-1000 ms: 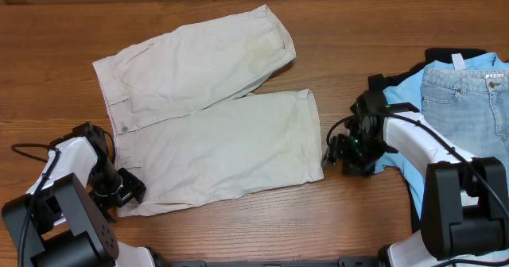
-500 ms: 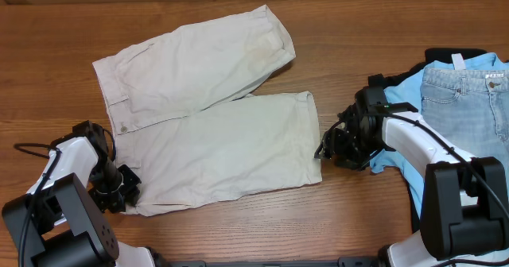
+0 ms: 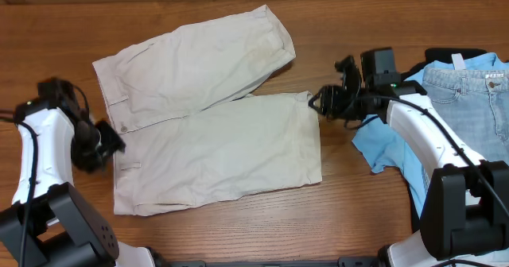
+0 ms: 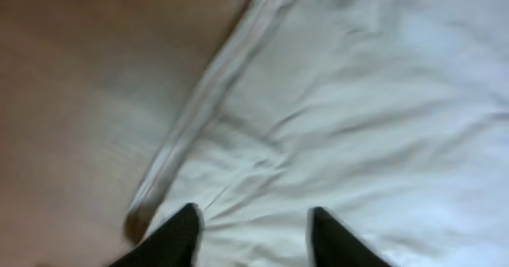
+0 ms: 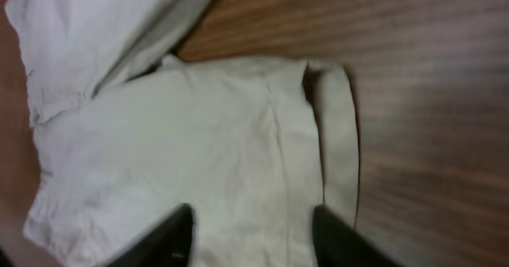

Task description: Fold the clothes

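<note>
Shorts (image 3: 207,124) lay flat mid-worktop (image 3: 358,219). Left fingers (image 4: 171,239) were apart at the waistband edge, right fingers (image 5: 163,237) apart over near leg's hem, both empty. IMO best: pinch both layers at corners, lift evenly, fold leg onto leg.

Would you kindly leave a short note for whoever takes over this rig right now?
Left tool: open, empty, by the waistband of the shorts.
Right tool: open, empty, at the hem corner of the leg nearer the robot.
Shorts: spread flat on the table, unfolded.
Done: no fold yet.
Left: grasp and make every fold.
Jeans and blue shirt lie at the right, not part of the job.
</note>
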